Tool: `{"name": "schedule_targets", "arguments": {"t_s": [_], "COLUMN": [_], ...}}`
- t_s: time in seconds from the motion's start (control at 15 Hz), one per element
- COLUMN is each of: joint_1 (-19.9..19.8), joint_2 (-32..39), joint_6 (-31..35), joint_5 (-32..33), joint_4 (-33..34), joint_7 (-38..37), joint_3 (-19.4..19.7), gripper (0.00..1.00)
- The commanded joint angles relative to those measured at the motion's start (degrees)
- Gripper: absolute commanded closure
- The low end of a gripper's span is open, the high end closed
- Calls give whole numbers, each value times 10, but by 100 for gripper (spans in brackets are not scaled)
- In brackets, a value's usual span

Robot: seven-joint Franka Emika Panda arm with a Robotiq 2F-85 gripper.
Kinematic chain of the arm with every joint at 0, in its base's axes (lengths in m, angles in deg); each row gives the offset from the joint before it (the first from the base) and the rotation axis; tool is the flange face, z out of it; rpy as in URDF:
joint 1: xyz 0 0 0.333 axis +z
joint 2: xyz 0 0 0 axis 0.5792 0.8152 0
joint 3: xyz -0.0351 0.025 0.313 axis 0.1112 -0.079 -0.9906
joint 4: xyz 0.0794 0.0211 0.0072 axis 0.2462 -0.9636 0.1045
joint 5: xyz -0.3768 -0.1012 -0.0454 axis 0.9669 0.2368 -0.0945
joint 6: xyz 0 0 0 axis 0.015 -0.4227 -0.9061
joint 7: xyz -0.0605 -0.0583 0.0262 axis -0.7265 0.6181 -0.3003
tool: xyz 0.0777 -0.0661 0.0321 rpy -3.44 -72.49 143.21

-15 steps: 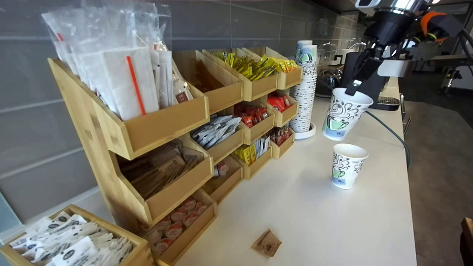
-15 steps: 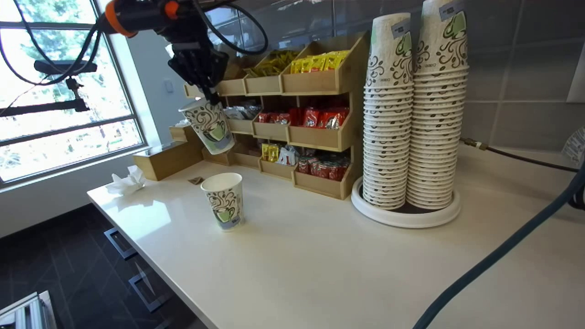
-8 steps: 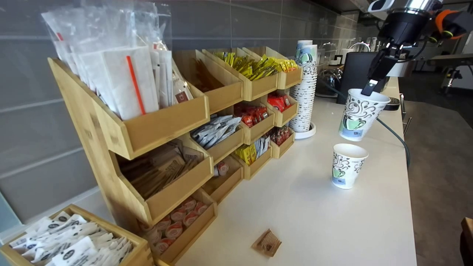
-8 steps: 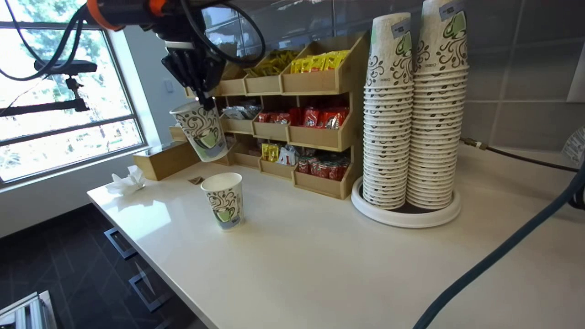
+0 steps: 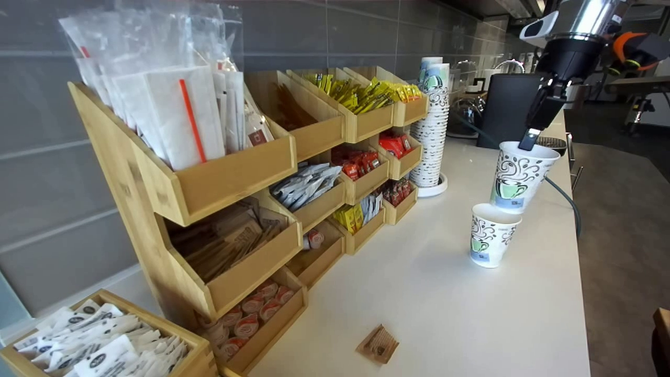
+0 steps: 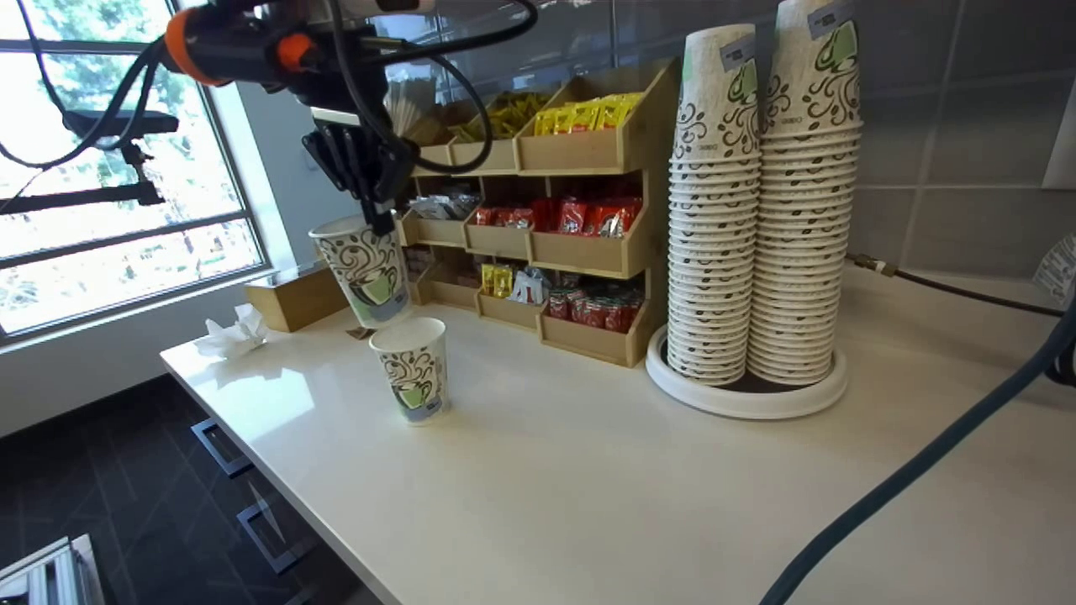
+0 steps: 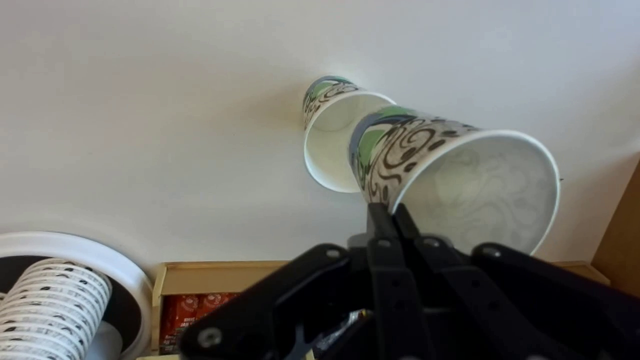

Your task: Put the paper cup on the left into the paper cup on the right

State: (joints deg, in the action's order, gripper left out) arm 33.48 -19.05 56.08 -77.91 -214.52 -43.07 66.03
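Observation:
My gripper point(image 5: 528, 139) is shut on the rim wall of a patterned white paper cup point(image 5: 521, 180), one finger inside and one outside, as the wrist view shows at the fingertips point(image 7: 392, 210). The held cup hangs in the air, slightly tilted, mouth up; it also shows in an exterior view point(image 6: 366, 273). A second, similar paper cup point(image 5: 491, 241) stands upright and open on the counter, also seen in an exterior view point(image 6: 414, 374) and the wrist view point(image 7: 330, 150). The held cup's base overlaps the standing cup's rim in all views; I cannot tell whether they touch.
A wooden rack point(image 5: 251, 173) of packets stands along the wall. Tall stacks of cups point(image 6: 714, 252) stand in a white round tray point(image 6: 748, 405). A brown packet point(image 5: 378, 344) lies on the counter. A crumpled napkin point(image 6: 233, 334) and a blue hose point(image 6: 925, 458) are also there.
My gripper has carried the held cup sideways, rightward in one exterior picture and leftward in the opposite one, then lowered it close to the standing cup. The standing cup has not moved.

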Motion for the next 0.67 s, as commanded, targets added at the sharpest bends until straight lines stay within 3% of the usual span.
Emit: {"name": "schedule_targets", "arguments": {"t_s": [0.0, 0.6], "joint_1": [-8, -11], "joint_2": [14, 39], "joint_6": [1, 18], "joint_5": [-11, -20], "joint_4": [1, 7], "joint_7": [-4, -8], "joint_3": [-2, -1], "gripper": [99, 99]}}
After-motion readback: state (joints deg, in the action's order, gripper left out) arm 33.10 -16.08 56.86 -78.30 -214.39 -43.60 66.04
